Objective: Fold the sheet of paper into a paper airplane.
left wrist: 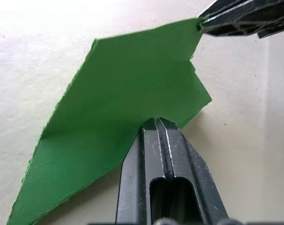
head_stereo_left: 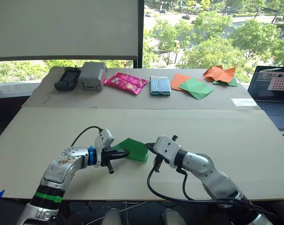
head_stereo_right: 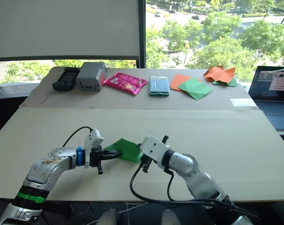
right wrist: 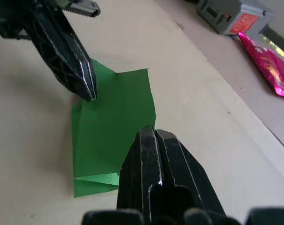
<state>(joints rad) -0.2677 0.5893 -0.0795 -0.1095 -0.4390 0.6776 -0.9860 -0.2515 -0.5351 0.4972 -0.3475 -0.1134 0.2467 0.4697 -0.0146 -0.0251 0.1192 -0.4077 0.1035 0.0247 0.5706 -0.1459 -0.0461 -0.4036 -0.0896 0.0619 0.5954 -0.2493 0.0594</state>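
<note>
Here we log the sheet of paper (head_stereo_left: 134, 149), bright green and partly folded, near the tabletop (head_stereo_left: 235, 145) front edge, held between both tools. Our left tool (head_stereo_left: 123, 153) is clamped on its left edge; our right tool (head_stereo_left: 150, 149) is pinched on the opposite corner, which we judge steadies the layers for the next crease. Along the far edge: grey box (head_stereo_left: 92, 75), pink snack packet (head_stereo_left: 125, 82), orange and green papers (head_stereo_left: 192, 86). We read no legible writing.
</note>
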